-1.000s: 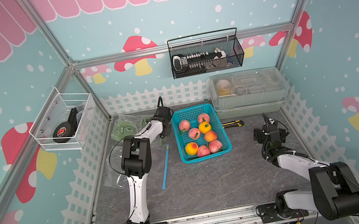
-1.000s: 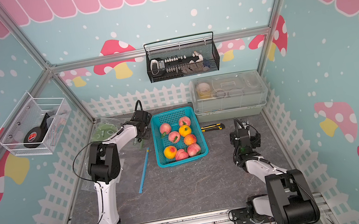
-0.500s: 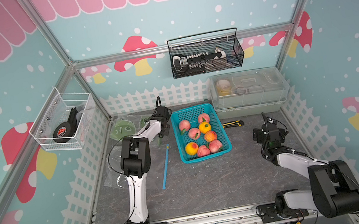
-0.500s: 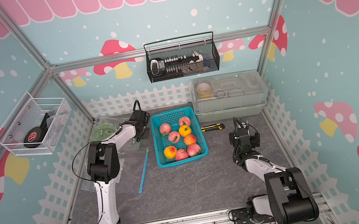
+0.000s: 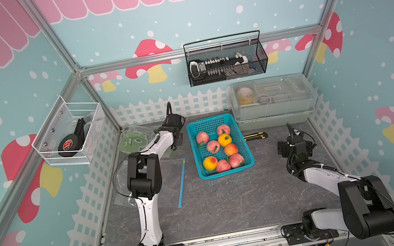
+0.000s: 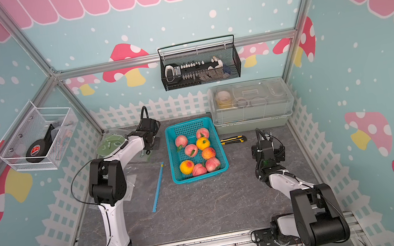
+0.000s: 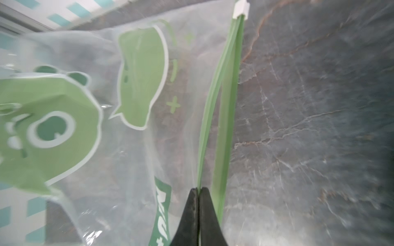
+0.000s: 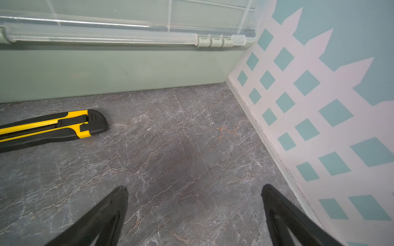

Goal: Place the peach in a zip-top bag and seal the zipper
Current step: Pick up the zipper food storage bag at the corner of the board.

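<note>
I see the grey counter (image 5: 231,204) with the teal basket (image 5: 226,172) on it. The zip-top bag (image 7: 138,74), clear with green print, lies just beside the basket, at the side of my left gripper (image 7: 198,189). This gripper is clenched on one green strip of the zipper (image 7: 229,106); the two strips stand apart. My right gripper (image 8: 194,188) is released over bare counter, well apart from the basket at its other side. The peaches (image 5: 213,145) lie inside the basket. A yellow knife (image 5: 255,136) lies just beside it.
</note>
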Tool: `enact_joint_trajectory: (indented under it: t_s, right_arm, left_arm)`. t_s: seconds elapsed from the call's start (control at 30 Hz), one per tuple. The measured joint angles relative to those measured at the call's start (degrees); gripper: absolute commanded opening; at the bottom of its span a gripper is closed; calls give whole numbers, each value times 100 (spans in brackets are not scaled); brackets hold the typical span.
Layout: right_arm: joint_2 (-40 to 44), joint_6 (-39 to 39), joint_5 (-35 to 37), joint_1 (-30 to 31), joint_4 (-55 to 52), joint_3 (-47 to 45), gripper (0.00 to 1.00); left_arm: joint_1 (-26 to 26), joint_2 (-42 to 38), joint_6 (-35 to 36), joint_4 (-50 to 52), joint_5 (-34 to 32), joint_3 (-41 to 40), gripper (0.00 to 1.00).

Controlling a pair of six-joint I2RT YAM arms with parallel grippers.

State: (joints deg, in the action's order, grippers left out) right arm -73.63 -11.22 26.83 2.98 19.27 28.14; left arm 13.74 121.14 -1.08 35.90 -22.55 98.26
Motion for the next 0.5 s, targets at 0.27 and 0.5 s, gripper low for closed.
enact_joint_trajectory:
  t_s: [0.27, 0.5]
  right_arm:
    - [723, -229, -741, 0, -1056, 420, 98]
    - [1458, -697, -2234, 129, -1989, 848, 93]
  left_arm:
    - [48, -1670, -310, -127, -44, -577, 0]
    - [179, -2691, -573, -131, 791, -1325, 0]
